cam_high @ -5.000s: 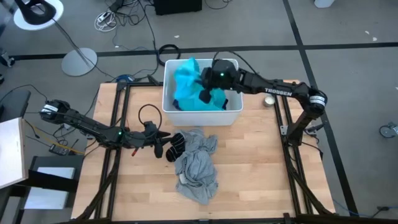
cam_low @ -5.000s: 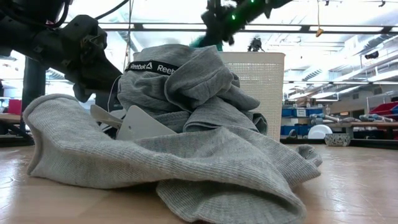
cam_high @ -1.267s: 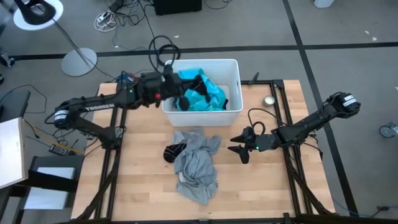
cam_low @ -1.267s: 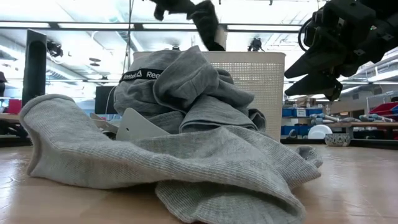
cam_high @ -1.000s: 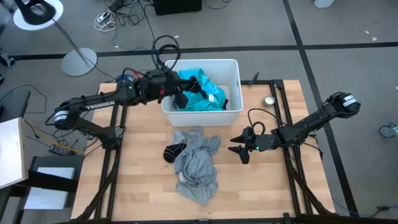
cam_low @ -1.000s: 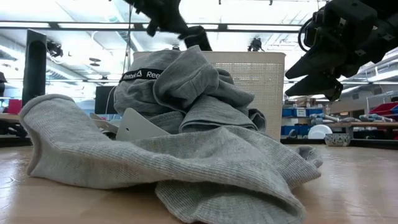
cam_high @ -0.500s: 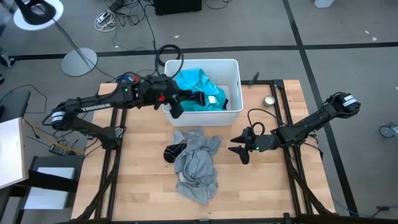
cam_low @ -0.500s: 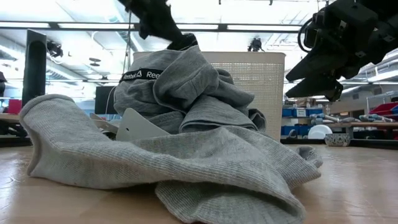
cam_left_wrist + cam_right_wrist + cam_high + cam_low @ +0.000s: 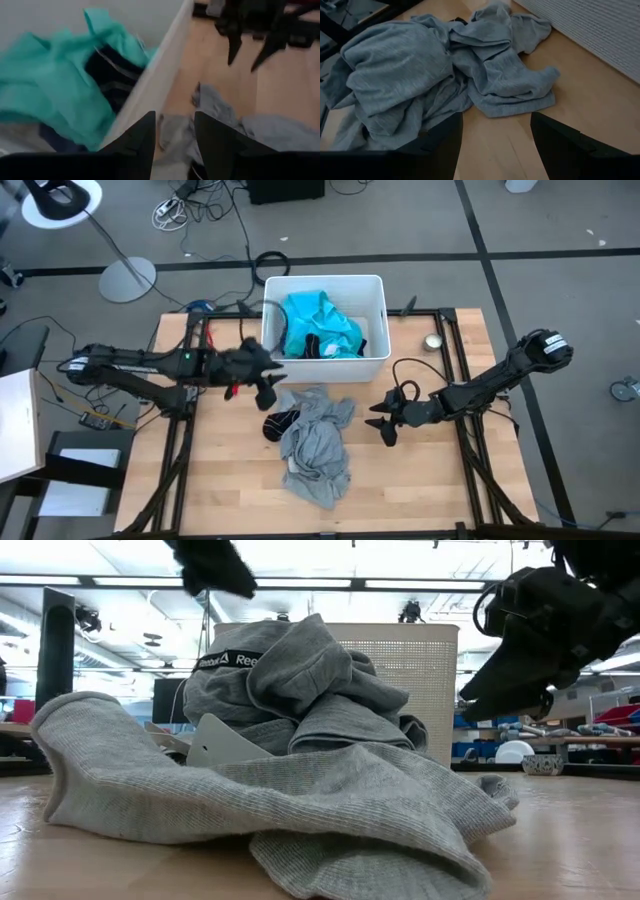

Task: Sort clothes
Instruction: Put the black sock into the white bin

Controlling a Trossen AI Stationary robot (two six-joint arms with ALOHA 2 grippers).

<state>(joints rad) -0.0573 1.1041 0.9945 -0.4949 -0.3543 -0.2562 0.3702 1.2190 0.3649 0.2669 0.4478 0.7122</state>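
left gripper point(image 9: 268, 392): fingers spread, empty, just off the white bin point(image 9: 375, 288) | right gripper point(image 9: 385, 425): spread wide beside grey shirt point(image 9: 315, 442) | black socks point(image 9: 279, 423): at shirt's left edge | turquoise garment point(image 9: 318, 326): in bin

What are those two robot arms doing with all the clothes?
They are sorting laundry. A turquoise garment and a dark one lie in the white bin. A grey shirt and black socks lie on the table. The left gripper hovers open near the bin's front corner. The right gripper waits open beside the shirt.
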